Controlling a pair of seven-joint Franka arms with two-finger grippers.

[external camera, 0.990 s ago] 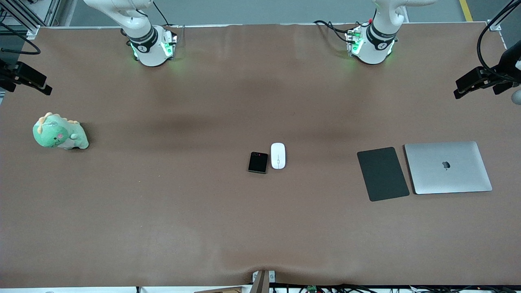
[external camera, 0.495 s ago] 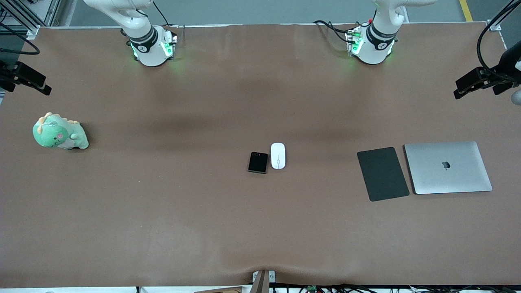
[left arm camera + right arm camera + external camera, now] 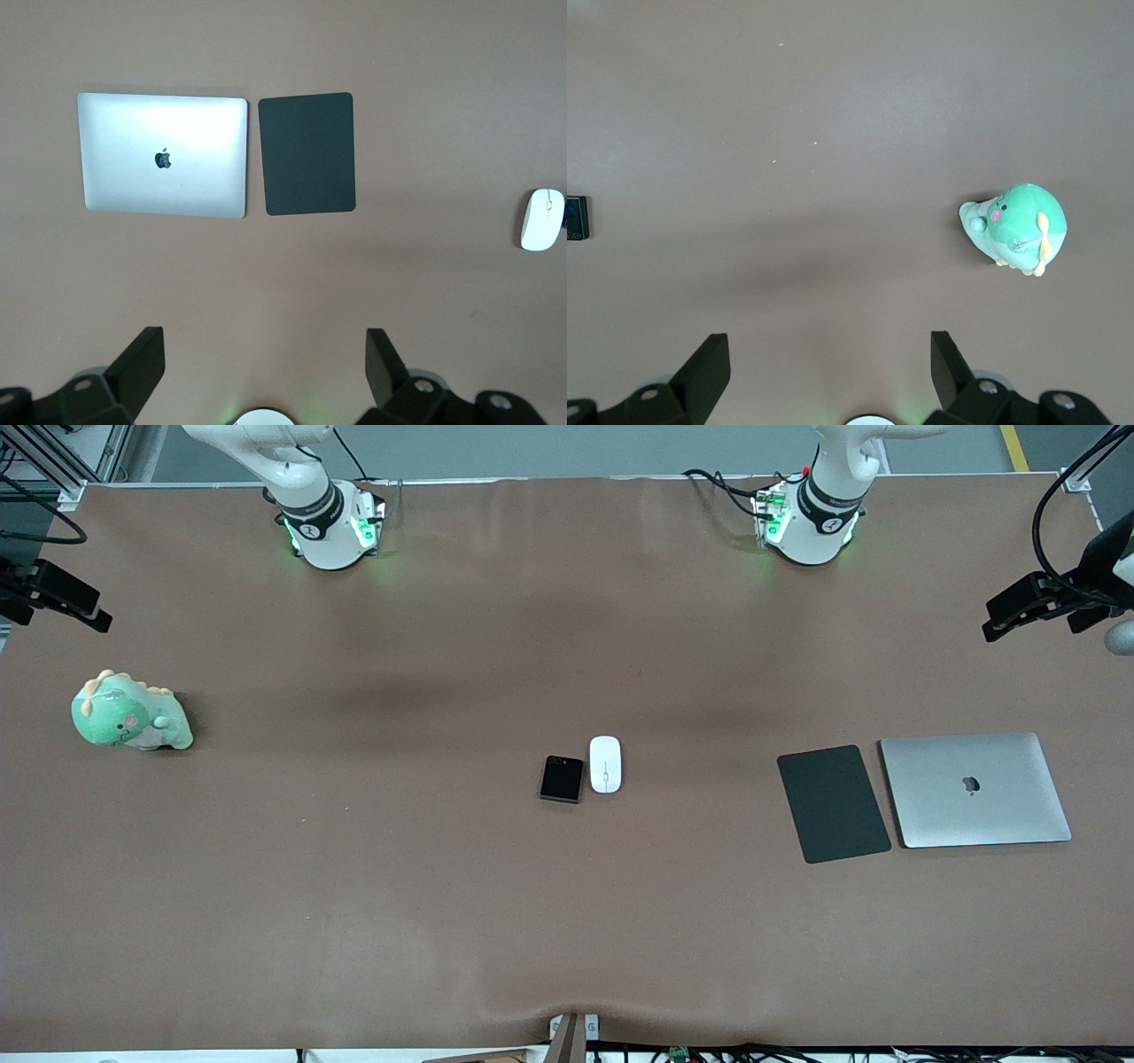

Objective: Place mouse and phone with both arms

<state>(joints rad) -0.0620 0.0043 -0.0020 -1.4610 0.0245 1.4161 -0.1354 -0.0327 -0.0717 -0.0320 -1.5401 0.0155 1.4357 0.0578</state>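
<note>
You see the table point(image 3: 354, 912), then the laptop point(image 3: 974, 790), the pad point(image 3: 833, 803). Both grippers, left gripper point(image 3: 264, 367) and right gripper point(image 3: 829, 367), hang high with fingers wide, holding nothing. The mouse point(image 3: 605, 763) and the phone point(image 3: 562, 779) lie side by side at mid-table.

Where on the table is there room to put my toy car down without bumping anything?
Lots of bare table lies between the green plush dinosaur and the phone. There is more between the mouse and the dark pad. It is crowded where phone and mouse sit side by side, and where the pad lies beside the laptop.
</note>
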